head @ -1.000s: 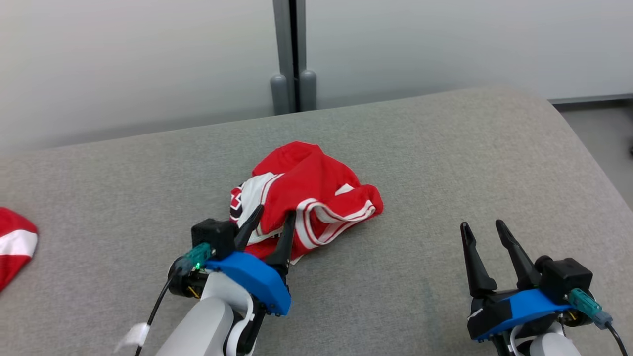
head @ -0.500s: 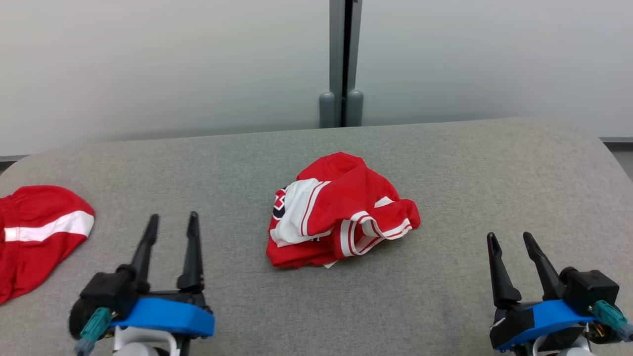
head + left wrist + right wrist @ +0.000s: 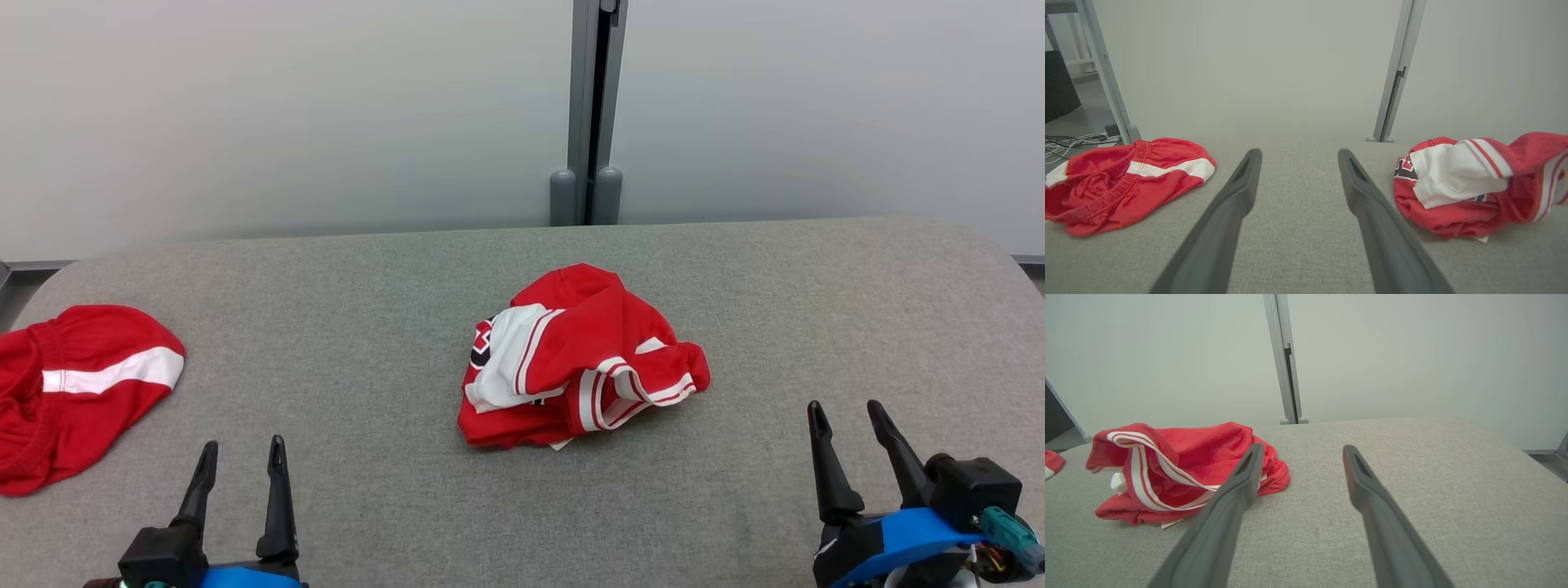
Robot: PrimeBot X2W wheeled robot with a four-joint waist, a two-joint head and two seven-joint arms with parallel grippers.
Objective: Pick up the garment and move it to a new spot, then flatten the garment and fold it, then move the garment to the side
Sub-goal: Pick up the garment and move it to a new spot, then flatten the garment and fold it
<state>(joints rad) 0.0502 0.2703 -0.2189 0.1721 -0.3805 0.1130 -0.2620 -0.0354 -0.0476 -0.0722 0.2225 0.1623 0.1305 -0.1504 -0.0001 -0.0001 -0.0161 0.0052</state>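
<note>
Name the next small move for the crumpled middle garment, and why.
Probably move the right gripper toward the near edge of the middle garment to start flattening: it lies bunched on the grey surface, and this gripper and the left gripper both stand open, touching nothing.

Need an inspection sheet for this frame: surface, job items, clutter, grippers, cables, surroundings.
Surface: grey fabric tabletop, no stains or debris seen.
Job's things: red-and-white garment, crumpled in a heap mid-table, not flattened or folded.
Clutter: red shorts with a white stripe, bunched at the table's left end.
Grippers: left gripper and right gripper both open and empty, at the near edge, apart from both cloths.
Cables: loose cables on the floor beyond the left end; teal plug at the right wrist.
Surroundings: pale wall panels and a grey post behind the table.
</note>
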